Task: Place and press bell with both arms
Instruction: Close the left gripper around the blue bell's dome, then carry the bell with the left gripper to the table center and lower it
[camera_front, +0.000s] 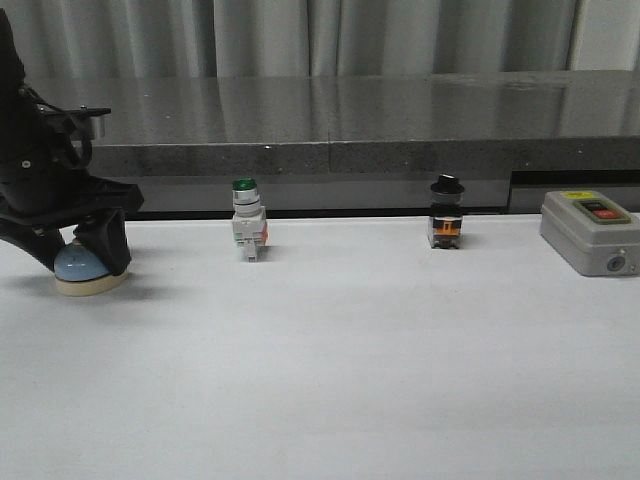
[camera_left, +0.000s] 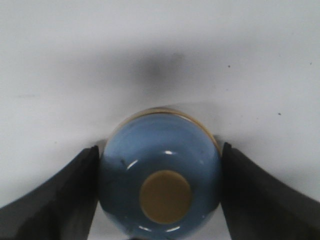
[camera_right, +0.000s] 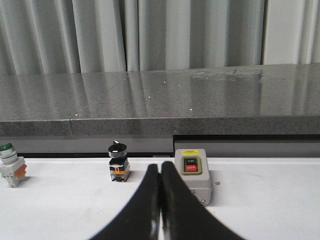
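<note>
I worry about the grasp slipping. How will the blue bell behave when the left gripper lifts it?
The bell has a glossy, rounded dome, so it is probably slippery. The left gripper meets it at the dome's widest part, which likely helps. Its broad flat base suggests it will sit without rolling when set down.

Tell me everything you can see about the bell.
The bell has a glossy light-blue dome, a cream round top button and a cream base. It stands upright on the white table, at the far left of the front view. The left gripper has one black finger on each side of the dome.
</note>
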